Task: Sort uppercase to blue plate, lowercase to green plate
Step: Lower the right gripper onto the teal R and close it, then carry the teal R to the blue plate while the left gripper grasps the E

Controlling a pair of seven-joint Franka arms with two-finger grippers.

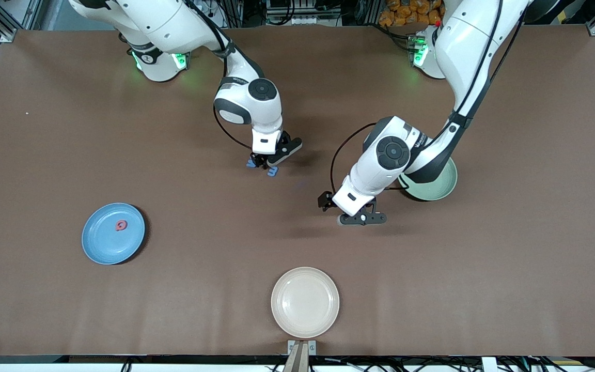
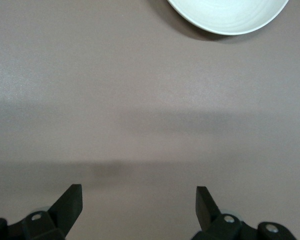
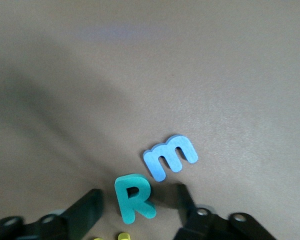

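Observation:
A teal uppercase R (image 3: pixel 134 197) lies flat on the table between the fingers of my right gripper (image 3: pixel 138 194), which is open with a gap on each side of the letter. A blue lowercase m (image 3: pixel 170 156) lies right beside the R, and a scrap of a yellow letter (image 3: pixel 122 236) shows at the frame's edge. From the front, my right gripper (image 1: pixel 264 164) covers most of the cluster, and only blue foam (image 1: pixel 272 171) peeks out. The blue plate (image 1: pixel 101 243) holds a red letter (image 1: pixel 121 225). My left arm partly hides the green plate (image 1: pixel 439 188). My left gripper (image 1: pixel 362 218) is open over bare table.
A beige plate (image 1: pixel 305 302) sits near the table edge closest to the front camera, and its rim (image 2: pixel 225 25) shows in the left wrist view. My left gripper (image 2: pixel 139 197) has only bare brown table under it.

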